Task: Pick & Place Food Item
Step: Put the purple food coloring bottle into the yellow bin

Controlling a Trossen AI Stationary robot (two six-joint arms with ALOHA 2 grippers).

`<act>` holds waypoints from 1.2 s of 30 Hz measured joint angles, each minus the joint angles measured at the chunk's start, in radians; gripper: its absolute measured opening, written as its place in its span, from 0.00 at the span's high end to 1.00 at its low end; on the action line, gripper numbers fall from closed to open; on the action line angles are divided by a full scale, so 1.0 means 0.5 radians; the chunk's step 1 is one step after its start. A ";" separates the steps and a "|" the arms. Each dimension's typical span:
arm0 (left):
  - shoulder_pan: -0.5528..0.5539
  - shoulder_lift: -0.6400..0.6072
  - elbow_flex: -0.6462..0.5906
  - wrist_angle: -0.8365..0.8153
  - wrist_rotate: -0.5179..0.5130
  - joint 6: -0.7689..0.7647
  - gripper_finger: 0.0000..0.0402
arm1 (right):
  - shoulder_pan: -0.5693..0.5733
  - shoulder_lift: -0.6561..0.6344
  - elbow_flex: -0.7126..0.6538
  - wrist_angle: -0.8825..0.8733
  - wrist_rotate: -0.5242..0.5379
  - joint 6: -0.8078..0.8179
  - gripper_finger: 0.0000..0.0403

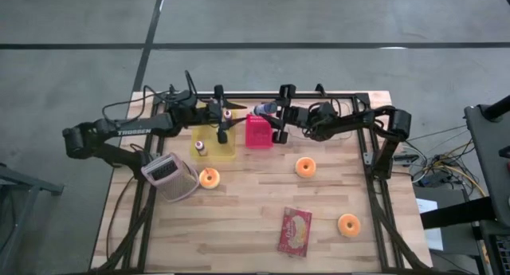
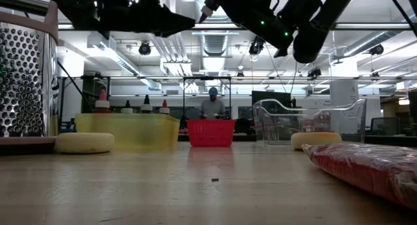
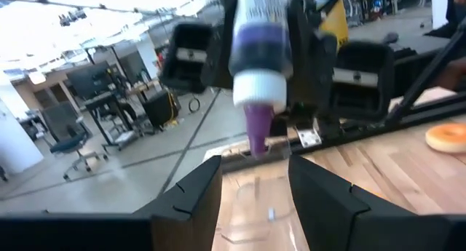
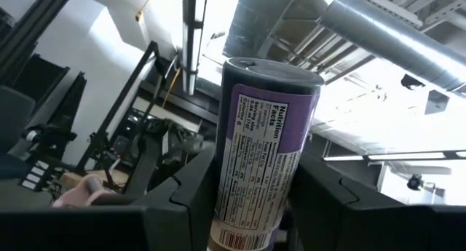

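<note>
My right gripper [image 4: 255, 167] is shut on a squeeze bottle [image 4: 266, 127] with a purple label, high above the red basket [image 1: 257, 132] at the table's far middle. In the left wrist view the bottle [image 3: 258, 33] shows with its purple nozzle [image 3: 257, 127] pointing down. My left gripper [image 3: 255, 200] is open and empty. It faces the bottle from the table's left, with a clear tub [image 3: 251, 218] beyond it. A yellow bin [image 1: 213, 144] holding small bottles stands left of the basket. My right gripper pinches the bottle's labelled body [image 4: 227, 171] between its two fingers, one on each side. The fingers lie across the bottle, whose flat base [image 4: 271, 70] points up. The bottle is lifted clear of the table and the basket.
Three donuts lie on the table [image 1: 209, 178] [image 1: 304, 166] [image 1: 348, 224]. A metal grater [image 1: 169, 176] lies at the left, and a red packet [image 1: 295, 231] lies near the front. A person [image 2: 212, 106] shows far behind the table.
</note>
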 joint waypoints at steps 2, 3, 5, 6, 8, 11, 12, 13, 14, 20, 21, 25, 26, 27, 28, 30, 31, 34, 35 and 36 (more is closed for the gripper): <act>0.000 0.001 0.000 0.049 0.005 -0.006 0.59 | 0.000 -0.001 -0.008 0.001 0.000 -0.017 0.65; 0.000 0.001 0.000 0.072 0.008 -0.008 0.59 | 0.000 -0.001 -0.011 0.001 0.000 -0.021 0.65; 0.006 -0.004 0.000 0.115 0.032 -0.028 0.59 | 0.000 -0.001 -0.011 0.001 -0.001 -0.020 0.65; 0.012 -0.004 -0.007 0.152 0.061 -0.035 0.59 | 0.000 -0.001 -0.011 0.001 -0.001 -0.021 0.65; 0.022 -0.007 -0.041 0.241 0.136 -0.047 0.59 | 0.000 -0.001 -0.011 0.001 -0.001 -0.020 0.65; 0.037 -0.007 -0.141 0.473 0.214 -0.088 0.59 | 0.000 -0.001 -0.012 0.001 -0.001 -0.020 0.65; 0.043 -0.007 -0.184 0.573 0.218 -0.097 0.59 | 0.000 -0.001 -0.012 0.001 -0.001 -0.020 0.65; 0.048 -0.007 -0.231 0.678 0.218 -0.111 0.59 | 0.000 -0.001 -0.012 0.001 -0.002 -0.020 0.65; 0.055 -0.007 -0.284 0.782 0.218 -0.128 0.59 | 0.000 -0.002 -0.012 0.001 -0.004 -0.020 0.65; 0.097 -0.002 -0.495 1.356 0.234 -0.264 0.59 | 0.001 -0.002 -0.013 0.001 -0.047 -0.027 0.65; 0.108 -0.002 -0.498 1.365 0.262 -0.292 0.59 | 0.001 -0.002 -0.012 0.001 -0.051 -0.027 0.65; 0.140 0.000 -0.498 1.338 0.387 -0.316 0.59 | 0.001 -0.004 0.009 0.001 -0.054 -0.027 0.65; 0.141 0.008 -0.498 1.339 0.391 -0.316 0.59 | 0.002 -0.004 0.018 0.001 -0.067 -0.027 0.65; 0.141 0.015 -0.498 1.341 0.391 -0.316 0.59 | 0.002 -0.004 0.032 0.001 -0.097 -0.027 0.65; 0.143 0.029 -0.498 1.350 0.391 -0.316 0.59 | 0.002 -0.004 0.047 0.001 -0.145 -0.027 0.65; 0.143 0.068 -0.498 1.397 0.391 -0.334 0.59 | 0.005 -0.005 0.086 0.001 -0.242 -0.027 0.65; 0.143 0.099 -0.498 1.439 0.392 -0.355 0.59 | 0.006 -0.005 0.105 0.002 -0.287 -0.027 0.65; 0.143 0.216 -0.462 1.585 0.398 -0.445 0.59 | 0.006 -0.005 0.149 0.002 -0.314 -0.011 0.65; 0.143 0.262 -0.435 1.642 0.397 -0.476 0.59 | 0.005 -0.005 0.158 0.001 -0.314 -0.013 0.65; 0.143 0.308 -0.407 1.690 0.397 -0.503 0.59 | 0.004 -0.005 0.167 0.002 -0.313 -0.025 0.65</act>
